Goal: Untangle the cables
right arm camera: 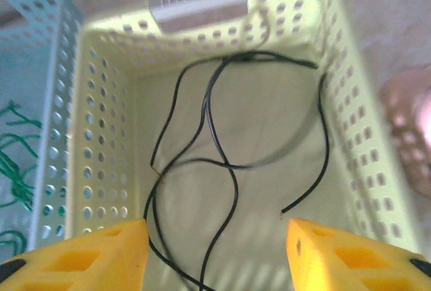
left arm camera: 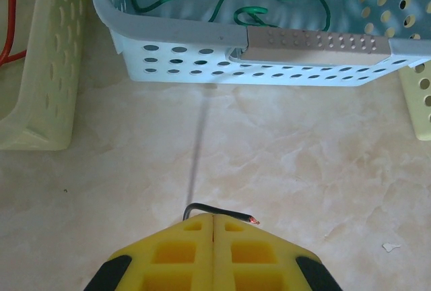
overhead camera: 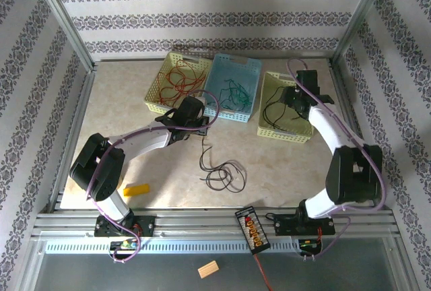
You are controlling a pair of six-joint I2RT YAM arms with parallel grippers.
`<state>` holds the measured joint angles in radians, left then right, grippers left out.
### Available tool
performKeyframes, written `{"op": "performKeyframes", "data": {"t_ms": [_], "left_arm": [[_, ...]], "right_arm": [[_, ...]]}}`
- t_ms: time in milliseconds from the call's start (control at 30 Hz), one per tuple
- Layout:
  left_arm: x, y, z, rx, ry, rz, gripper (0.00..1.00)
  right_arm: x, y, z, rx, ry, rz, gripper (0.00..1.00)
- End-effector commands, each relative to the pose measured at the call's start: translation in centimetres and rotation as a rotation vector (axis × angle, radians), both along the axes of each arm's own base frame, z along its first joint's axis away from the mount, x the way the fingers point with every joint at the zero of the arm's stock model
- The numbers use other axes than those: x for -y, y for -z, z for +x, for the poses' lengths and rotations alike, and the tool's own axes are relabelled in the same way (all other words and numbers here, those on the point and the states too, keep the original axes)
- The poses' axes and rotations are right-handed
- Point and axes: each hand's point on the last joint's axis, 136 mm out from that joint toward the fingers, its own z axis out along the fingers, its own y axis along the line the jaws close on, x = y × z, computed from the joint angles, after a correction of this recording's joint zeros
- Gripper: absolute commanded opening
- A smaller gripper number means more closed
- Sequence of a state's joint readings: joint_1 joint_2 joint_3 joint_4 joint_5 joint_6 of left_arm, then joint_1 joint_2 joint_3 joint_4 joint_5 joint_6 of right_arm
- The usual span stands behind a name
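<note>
My left gripper (left arm camera: 214,218) is shut on a black cable (left arm camera: 222,211) whose bare end sticks out to the right of the yellow fingers. From my left gripper (overhead camera: 200,127) that black cable (overhead camera: 222,170) trails down in loose loops on the table. My right gripper (right arm camera: 217,237) hangs open above the right yellow-green basket (right arm camera: 94,95), with black cables (right arm camera: 202,156) lying loose below it. My right gripper (overhead camera: 296,102) sits over this basket (overhead camera: 286,131). Green cables (overhead camera: 236,92) lie in the blue basket (overhead camera: 254,70); red cables (overhead camera: 180,79) lie in the left yellow basket (overhead camera: 153,99).
The blue basket's front wall (left arm camera: 202,58) stands just ahead of my left gripper, with the left yellow basket (left arm camera: 47,69) beside it. A yellow block (overhead camera: 137,189) lies near the left arm's base. A black device (overhead camera: 252,229) rests on the front rail.
</note>
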<state>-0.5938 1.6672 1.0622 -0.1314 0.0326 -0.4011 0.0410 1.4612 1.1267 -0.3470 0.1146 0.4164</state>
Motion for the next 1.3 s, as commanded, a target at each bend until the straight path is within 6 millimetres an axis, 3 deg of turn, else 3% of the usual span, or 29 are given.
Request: {"op": "performKeyframes", "data": {"t_ms": [0,100,233,300,400,567,700,967,1133,1267], "left_arm": [[-0.1,0.2,-0.1,-0.007,0.008,0.023,0.00],[-0.5,0.2,0.1,-0.003,-0.025,0.019,0.00],[-2.0,0.4,0.5,0.005,-0.117,0.052,0.00],[-3.4,0.5,0.8,0.010,-0.193,0.071,0.00],[-6.3,0.5,1.1,-0.002,-0.331,0.100,0.00],[-10.7,0.3,0.4,0.009,-0.505,0.150,0.00],[-12.7,0.2,-0.5,0.004,-0.570,0.159,0.00],[-14.0,1.0,-1.7,-0.018,-0.613,0.162,0.00],[-13.9,0.7,-1.5,-0.011,-0.610,0.162,0.00],[-13.7,0.4,-1.1,0.000,-0.601,0.165,0.00]], "right_arm": [[1.0,-4.4,-1.7,0.120,0.036,-0.038,0.59],[-1.8,-5.9,-2.9,0.161,-0.085,-0.043,0.61],[-11.2,-5.3,-5.7,0.159,-0.461,-0.085,0.61],[-17.4,-3.7,-8.6,0.119,-0.705,-0.097,0.61],[-24.5,-0.4,-13.3,0.034,-0.999,-0.171,0.60],[-30.7,4.3,-17.8,-0.081,-1.251,-0.238,0.60],[-33.1,7.0,-20.2,-0.196,-1.412,-0.223,0.60],[-33.3,10.4,-21.5,-0.368,-1.504,-0.235,0.61],[-32.8,11.3,-21.1,-0.383,-1.505,-0.294,0.61],[-31.6,13.6,-19.7,-0.428,-1.420,-0.362,0.60]]}}
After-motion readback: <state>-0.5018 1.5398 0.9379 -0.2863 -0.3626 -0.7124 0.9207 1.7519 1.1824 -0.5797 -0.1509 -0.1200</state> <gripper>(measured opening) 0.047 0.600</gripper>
